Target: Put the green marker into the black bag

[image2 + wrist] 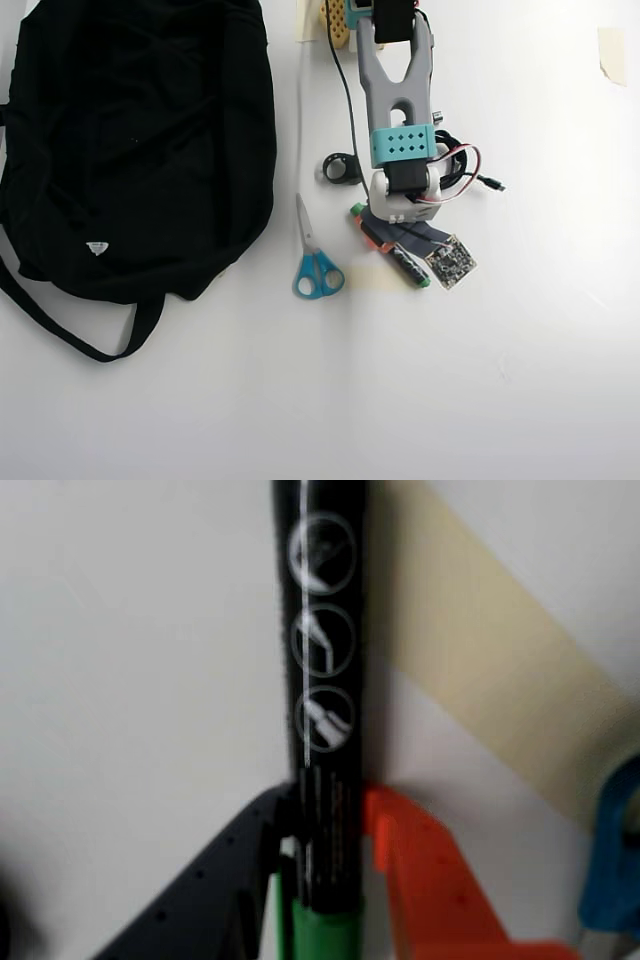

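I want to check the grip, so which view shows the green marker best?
The wrist view: the green marker fills the frame, its dark printed barrel between the black and orange fingers of the gripper. The overhead view shows the marker small and partly under the arm, only its green ends clear.

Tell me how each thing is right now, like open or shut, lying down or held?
green marker: cap on, lying on the table, gripped between the fingers.
gripper: shut on the marker's barrel, black finger on one side, orange on the other.
black bag: lying flat on the table, straps loose, nothing seen going in.
blue scissors: blades shut, lying flat beside the bag.
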